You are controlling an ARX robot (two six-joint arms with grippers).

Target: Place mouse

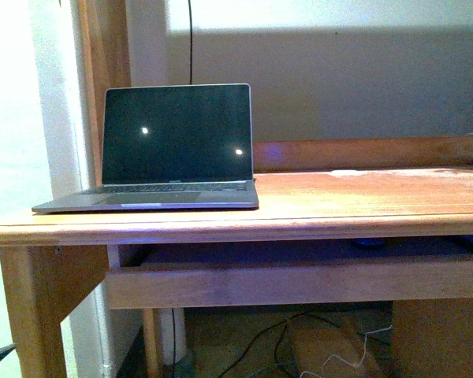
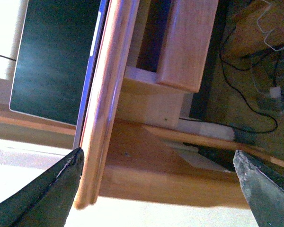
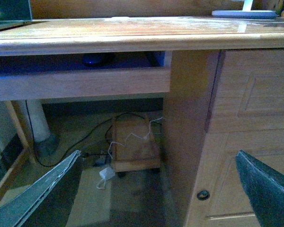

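Step in hand: approach, before any grasp. The mouse (image 1: 370,242) lies on the recessed shelf (image 1: 244,253) under the desktop (image 1: 363,197), toward the right, behind the shelf's front rail (image 1: 299,282). It shows only as a low dark dome in the shadowed slot. The open laptop (image 1: 173,142) stands on the left of the desktop, well apart from the mouse. The right gripper (image 3: 158,153) is spread wide, holds nothing and touches nothing. It faces the desk front from below desktop height, with the mouse (image 3: 95,59) far from it. The left gripper (image 2: 158,152) is likewise spread wide and empty, near the desktop's left edge. The next move probably calls for the right arm to enter the narrow slot level, clearing both rail and desktop edge, then straddle the mouse before closing. Its destination is judged to be the bare desktop right of the laptop.
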